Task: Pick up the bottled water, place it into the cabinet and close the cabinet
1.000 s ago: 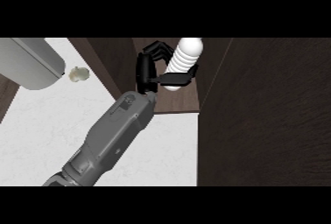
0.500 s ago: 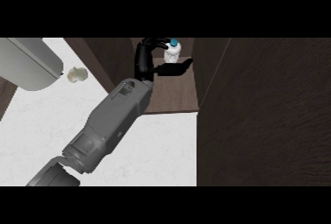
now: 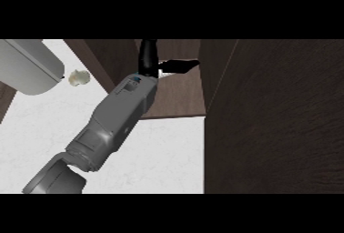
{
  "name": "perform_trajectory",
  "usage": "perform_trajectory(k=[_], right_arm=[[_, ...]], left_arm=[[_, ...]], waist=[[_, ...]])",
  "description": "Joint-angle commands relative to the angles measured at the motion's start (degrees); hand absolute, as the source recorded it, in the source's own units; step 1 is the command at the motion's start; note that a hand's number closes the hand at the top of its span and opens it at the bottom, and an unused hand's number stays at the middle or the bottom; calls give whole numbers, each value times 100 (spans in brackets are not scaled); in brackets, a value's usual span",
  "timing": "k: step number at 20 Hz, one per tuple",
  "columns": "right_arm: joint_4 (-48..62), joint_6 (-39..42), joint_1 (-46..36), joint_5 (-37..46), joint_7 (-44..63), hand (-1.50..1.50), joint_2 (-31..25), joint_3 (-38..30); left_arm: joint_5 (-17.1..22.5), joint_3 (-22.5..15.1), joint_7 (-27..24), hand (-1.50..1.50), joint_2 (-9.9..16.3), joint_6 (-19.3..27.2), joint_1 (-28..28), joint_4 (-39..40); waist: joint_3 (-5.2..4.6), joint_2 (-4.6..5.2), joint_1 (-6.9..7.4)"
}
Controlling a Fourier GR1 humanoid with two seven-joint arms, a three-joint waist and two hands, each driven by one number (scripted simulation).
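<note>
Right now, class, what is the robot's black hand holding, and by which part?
It cannot be told: the black hand reaches into the dark wooden cabinet, and any hold is hidden from view.

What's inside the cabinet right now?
The robot's hand reaches into the open cabinet, above its brown shelf. No bottle shows; the hand may hide it, and the cabinet's top is out of view.

A kitchen: a pale marbled counter (image 3: 161,150) fills the lower left, a dark wood cabinet (image 3: 282,118) (door open) stands at right, a grey appliance (image 3: 30,66) upper left.
</note>
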Motion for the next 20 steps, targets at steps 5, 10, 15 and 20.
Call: perform_trajectory(k=[5,10,15,20], right_arm=[[-700,-11,148,-585,349,-150,-146,-127],[-874,-77,404,-342,344,-150,90,-32],[-900,-207,168,-554,621,-150,6,4],[-973,-332,80,-526,870,-150,35,142]], left_arm=[[332,187,-595,-150,-61,-332,-4,-399],[443,456,-491,-150,0,-1317,168,-716],[635,-136,-273,-150,-61,-1296,709,-1595],[669,-573,33,-150,-62,-1061,1337,-2527]], waist=[[-5,-8,-92],[-4,-106,210],[-2,-130,238],[-2,-140,342]])
